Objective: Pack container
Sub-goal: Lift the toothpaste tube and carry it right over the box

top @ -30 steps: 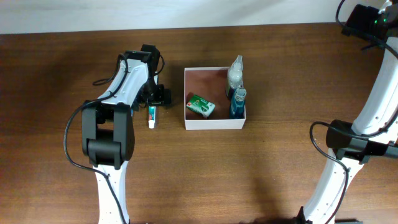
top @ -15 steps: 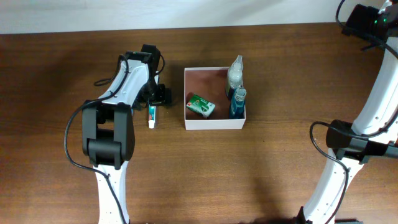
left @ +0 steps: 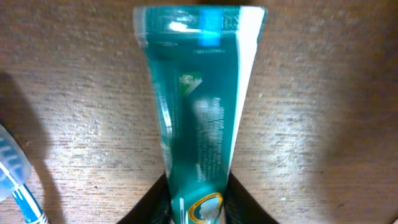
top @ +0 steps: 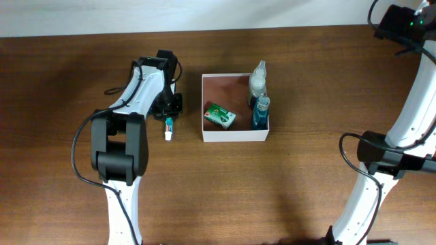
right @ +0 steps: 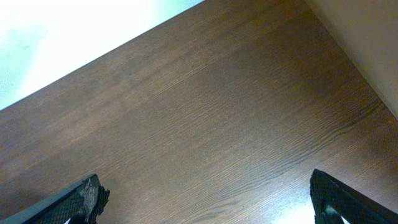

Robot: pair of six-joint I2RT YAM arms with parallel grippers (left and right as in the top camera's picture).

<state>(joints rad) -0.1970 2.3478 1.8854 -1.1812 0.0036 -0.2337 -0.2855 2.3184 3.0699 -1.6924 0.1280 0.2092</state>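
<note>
Where the left pincer [top: 169, 111] sits low against the worktop [top: 286, 184], it is seen closed on the sides of a teal toothpaste tube [left: 198, 118]. The tube lies flat just left of the container [top: 235, 136] (white cap toward the near edge). The container is placed mid-worktop, and a green packet [top: 220, 116], a clear bottle [top: 257, 80] and a blue bottle [top: 259, 112] are held inside it. The right pincer [right: 208, 198] is spread wide open, well apart, above the far right corner.
</note>
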